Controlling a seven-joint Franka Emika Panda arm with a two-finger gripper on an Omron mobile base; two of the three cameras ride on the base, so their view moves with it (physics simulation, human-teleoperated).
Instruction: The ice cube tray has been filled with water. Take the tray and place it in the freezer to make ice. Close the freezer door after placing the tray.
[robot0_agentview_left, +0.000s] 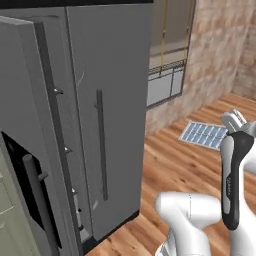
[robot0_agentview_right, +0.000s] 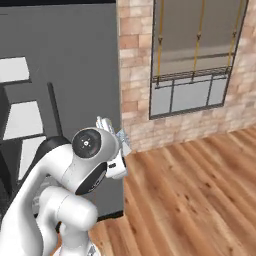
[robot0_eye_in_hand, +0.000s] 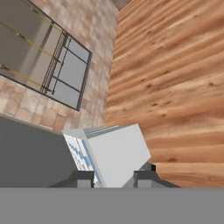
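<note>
Hand view: gripper (robot0_eye_in_hand: 114, 177) clamped on ice cube tray (robot0_eye_in_hand: 116, 155), tray standing between the two dark fingertips (robot0_eye_in_hand: 83, 178), white underside facing camera, pale-blue water (robot0_eye_in_hand: 80, 154) cells along one edge. Left base view: tray (robot0_agentview_left: 204, 134) raised over wooden floor (robot0_agentview_left: 180, 170), right of fridge, near brick wall (robot0_agentview_left: 210, 60). Freezer door (robot0_agentview_left: 30, 140) swung open, dispenser recess and bar handle (robot0_agentview_left: 37, 200) visible. Right base view: white freezer shelves (robot0_agentview_right: 20, 120) at left; window (robot0_agentview_right: 195, 65) in brick wall.
</note>
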